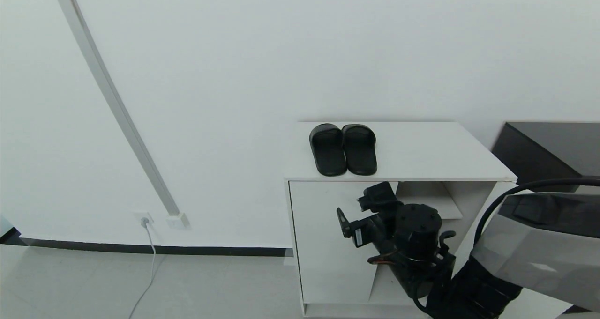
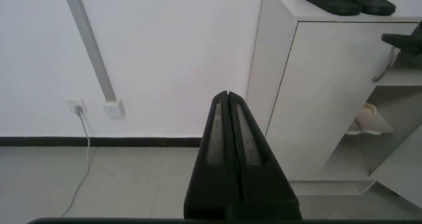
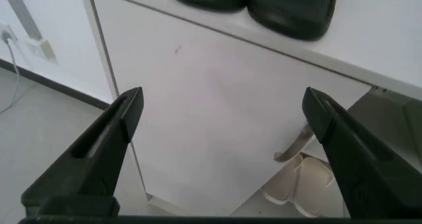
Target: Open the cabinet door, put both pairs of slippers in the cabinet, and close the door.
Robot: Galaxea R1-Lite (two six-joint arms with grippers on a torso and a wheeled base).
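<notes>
Cabinet (image 1: 422, 150): white, vs the wall, at abt 4 o'clock in head view. Its L door (image 1: 323, 244) is shut. The R half stands open w/ shelves (image 1: 429, 206) showing. A curved metal handle (image 3: 293, 145) sits on the shut door's 3 o'clock edge.

Black slippers (image 1: 343, 149) lie side by side, touching, on the cabinet top toward its 9 o'clock end. Beige slippers (image 3: 300, 181) are inside the cabinet, low down, just under the handle.

My R hand (image 3: 223, 99) is in front of the shut door, at 6 o'clock from the black pair. It's spread wide and has hold of nothing. Can't tell if it touches the door.

My L hand (image 2: 227, 99) is off to the cabinet's 9 o'clock side, well apart from it. Its fingers are pressed flat together w/ nothing gripped.

Wall socket (image 1: 145, 219) w/ a cable (image 1: 151, 263) down to the floor is at 8 o'clock. A dark unit (image 1: 548, 150) stands at the cabinet's 3 o'clock.
</notes>
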